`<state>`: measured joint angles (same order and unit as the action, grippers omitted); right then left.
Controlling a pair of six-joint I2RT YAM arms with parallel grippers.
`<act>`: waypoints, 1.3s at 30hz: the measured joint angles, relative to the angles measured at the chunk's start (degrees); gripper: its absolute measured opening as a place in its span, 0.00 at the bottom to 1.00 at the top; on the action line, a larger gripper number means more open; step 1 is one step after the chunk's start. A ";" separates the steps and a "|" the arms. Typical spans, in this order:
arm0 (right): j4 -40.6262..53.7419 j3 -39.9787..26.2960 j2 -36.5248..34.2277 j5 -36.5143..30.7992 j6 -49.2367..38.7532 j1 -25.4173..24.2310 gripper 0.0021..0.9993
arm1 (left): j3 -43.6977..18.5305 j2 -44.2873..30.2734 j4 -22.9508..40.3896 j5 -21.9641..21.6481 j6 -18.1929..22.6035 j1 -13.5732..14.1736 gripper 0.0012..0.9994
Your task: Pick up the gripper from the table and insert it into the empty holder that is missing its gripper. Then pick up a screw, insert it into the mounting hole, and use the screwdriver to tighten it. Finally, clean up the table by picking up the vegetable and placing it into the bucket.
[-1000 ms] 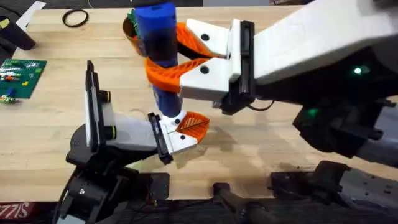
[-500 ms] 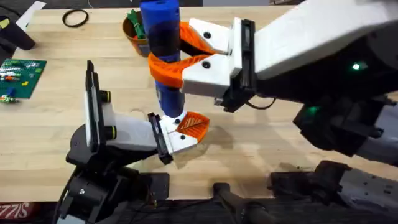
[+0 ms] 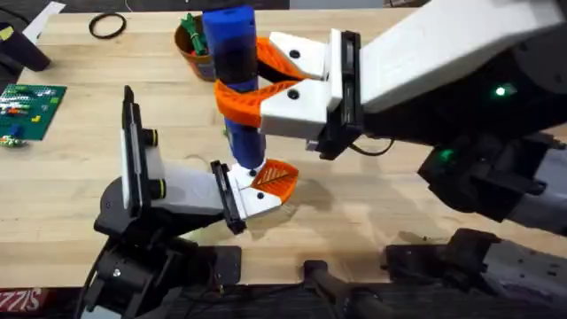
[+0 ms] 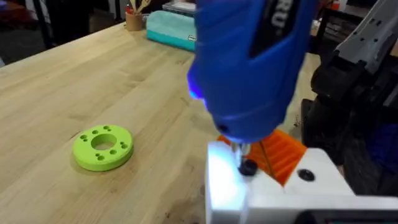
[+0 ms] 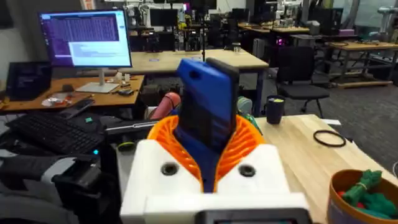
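1. Gripper (image 3: 273,180) already sitting in the holder (image 3: 237,190) at the left arm's tip, so insertion looking done.
2. Screw (image 4: 247,167) sitting in the mounting hole, dark head visible right under the driver bit; placement looking done too.
3. Right gripper (image 3: 241,96) clamping its orange fingers around the screwdriver (image 3: 236,80), holding it upright, tip pressing down on the screw. Tightening being the step in hand; impossible to tell how far in.
4. Left gripper: cannot tell its finger state; just presenting the holder directly beneath the driver tip.
5. Bucket (image 3: 189,44) standing on the table beyond the right gripper, close behind the screwdriver.
6. Vegetable (image 5: 364,193) apparently still lying on the table, mostly hidden behind the screwdriver, so cleanup not finished.
7. Remaining, by judgement: finishing the tightening, lifting the driver off, setting it down, then putting the vegetable into the bucket.
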<state>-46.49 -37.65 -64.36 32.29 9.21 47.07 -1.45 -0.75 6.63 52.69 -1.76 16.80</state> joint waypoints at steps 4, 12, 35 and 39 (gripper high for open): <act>0.66 0.00 0.01 0.01 0.00 -0.02 0.05 | 0.00 0.00 0.00 0.00 0.00 0.00 0.01; 0.95 0.00 0.02 -0.01 0.00 -0.11 0.05 | 0.00 0.01 0.00 0.00 -0.17 0.00 0.01; 2.07 0.00 2.25 0.39 0.90 -0.11 0.05 | 0.00 0.01 0.00 0.00 -0.17 0.00 0.01; 1.99 0.00 2.25 0.39 0.90 -0.11 0.05 | 0.00 0.02 0.00 0.00 -0.17 0.00 0.01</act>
<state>-44.50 -37.65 -62.11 32.68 10.11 46.96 -1.45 -0.73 6.63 52.69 -1.93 16.80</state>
